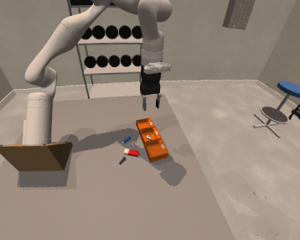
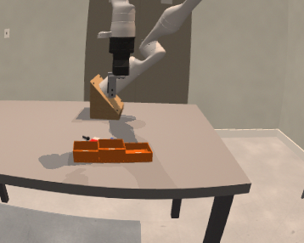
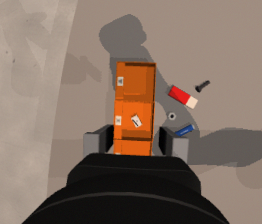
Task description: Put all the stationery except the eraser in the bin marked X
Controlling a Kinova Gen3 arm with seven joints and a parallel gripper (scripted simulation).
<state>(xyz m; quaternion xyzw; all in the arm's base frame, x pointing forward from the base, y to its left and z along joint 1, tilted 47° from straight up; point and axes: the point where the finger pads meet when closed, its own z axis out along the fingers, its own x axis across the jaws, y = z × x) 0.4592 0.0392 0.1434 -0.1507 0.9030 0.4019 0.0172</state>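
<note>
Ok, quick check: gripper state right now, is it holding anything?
Gripper: open wide, holding nothing, raised above the orange bins.

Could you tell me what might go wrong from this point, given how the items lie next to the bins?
1. The red eraser, blue item, small ring and black bolt lie close together; the open end effector could nudge or grab the wrong one.
2. They sit close beside the orange bins, so a low approach might bump and shift them.
</note>
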